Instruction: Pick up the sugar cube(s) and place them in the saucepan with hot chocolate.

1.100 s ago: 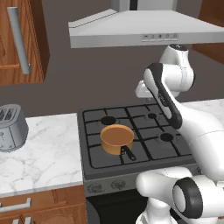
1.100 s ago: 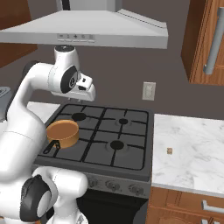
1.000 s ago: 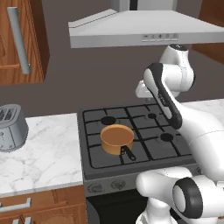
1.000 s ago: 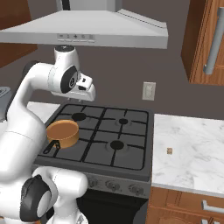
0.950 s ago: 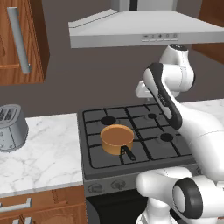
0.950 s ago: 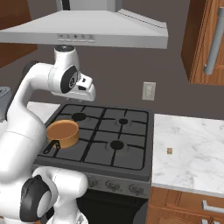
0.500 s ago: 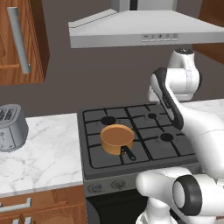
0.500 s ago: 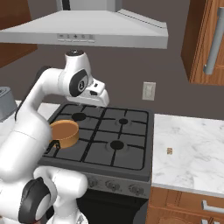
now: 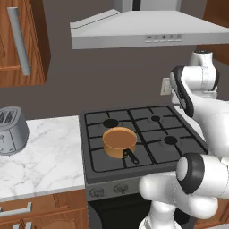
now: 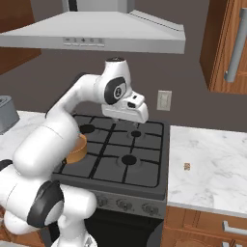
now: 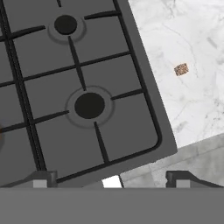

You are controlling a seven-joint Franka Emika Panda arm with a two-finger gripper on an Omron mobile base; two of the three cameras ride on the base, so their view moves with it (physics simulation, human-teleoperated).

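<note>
The copper-orange saucepan (image 9: 119,142) with its short black handle stands on the stove's front-left burner; in the right base view my own arm partly hides the saucepan (image 10: 78,148). One small brown sugar cube (image 10: 186,167) lies on the marble counter right of the stove. From the hand camera, the sugar cube (image 11: 181,69) appears at upper right, beyond the stove's edge. My gripper (image 10: 132,120) hangs above the stove's back-right area, well short of the cube. The gripper (image 11: 111,180) is open, fingertips wide apart with nothing between them.
The black four-burner stove (image 9: 147,134) sits between two marble counters (image 10: 214,159). A grey toaster (image 9: 11,129) stands on the left counter. A range hood (image 10: 96,29) hangs low overhead. A wall outlet (image 10: 164,100) is behind the stove.
My arm has swung to the right across the stove, carrying the hand from above the back-left burner toward the right side. Saucepan and cube have not moved.
</note>
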